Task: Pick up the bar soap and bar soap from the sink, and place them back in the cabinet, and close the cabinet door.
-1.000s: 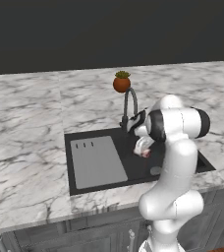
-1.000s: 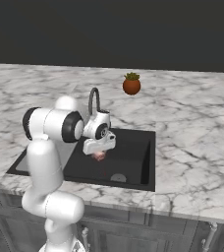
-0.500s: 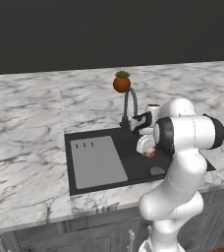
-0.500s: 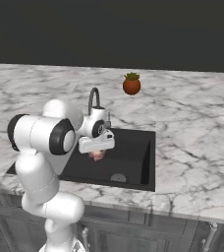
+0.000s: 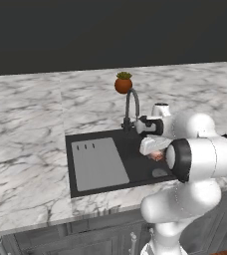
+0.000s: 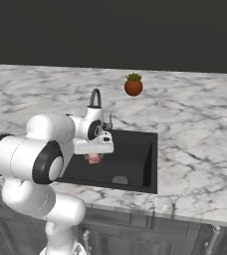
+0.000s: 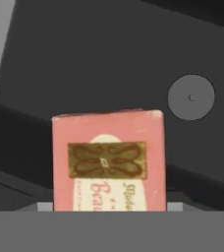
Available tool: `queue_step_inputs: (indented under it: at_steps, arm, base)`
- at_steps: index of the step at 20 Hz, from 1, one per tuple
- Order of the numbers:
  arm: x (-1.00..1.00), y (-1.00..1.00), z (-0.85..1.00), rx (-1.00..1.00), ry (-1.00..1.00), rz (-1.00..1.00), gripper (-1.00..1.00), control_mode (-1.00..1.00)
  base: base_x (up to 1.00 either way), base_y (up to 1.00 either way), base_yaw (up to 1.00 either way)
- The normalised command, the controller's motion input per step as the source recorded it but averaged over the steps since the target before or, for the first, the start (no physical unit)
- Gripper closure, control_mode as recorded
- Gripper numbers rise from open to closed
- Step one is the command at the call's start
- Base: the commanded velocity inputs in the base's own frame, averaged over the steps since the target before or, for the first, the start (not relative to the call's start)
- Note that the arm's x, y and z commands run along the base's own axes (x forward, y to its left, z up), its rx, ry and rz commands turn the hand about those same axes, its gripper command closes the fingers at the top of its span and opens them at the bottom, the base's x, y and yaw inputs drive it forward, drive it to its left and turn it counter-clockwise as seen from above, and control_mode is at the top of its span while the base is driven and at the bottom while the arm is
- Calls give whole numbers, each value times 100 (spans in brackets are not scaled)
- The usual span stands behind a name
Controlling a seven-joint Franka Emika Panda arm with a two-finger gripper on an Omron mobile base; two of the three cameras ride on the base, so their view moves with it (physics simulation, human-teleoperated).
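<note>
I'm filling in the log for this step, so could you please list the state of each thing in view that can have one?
bar soap: lifted above the sink floor, held at the gripper.
gripper: over the basin, shut on the bar soap.
sink: drain uncovered, no water visible.
faucet: upright, no water running.
potted plant: upright on the counter behind the faucet.

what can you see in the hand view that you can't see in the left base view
The hand view alone shows the bar soap's face: a pink wrapper with a brown ornamental label and cursive lettering over a pale patch. It fills the space just in front of the claw.

The left base view alone shows the potted plant and the faucet.

Both show the black sink, its round drain and the soap.
</note>
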Motion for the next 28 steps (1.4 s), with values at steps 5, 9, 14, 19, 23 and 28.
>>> queue_step_inputs:
  at_steps: [5, 9, 14, 19, 23, 28]
  arm:
    - [-41, -2, 32, -1, 0, -24, 100, -100]
    - [-24, 0, 23, -5, 0, -26, 100, -100]
    - [-19, -2, 23, -4, 0, -23, 100, -100]
    - [-19, -10, 19, -1, 0, -9, 100, -100]
    - [-21, 0, 18, 0, 0, 0, 100, -100]
    - [-35, -1, 21, 0, -1, 0, 100, -100]
  base:
    - [0, 0, 0]
    - [0, 0, 0]
    - [0, 0, 0]
    - [0, 0, 0]
    - [0, 0, 0]
    - [0, 0, 0]
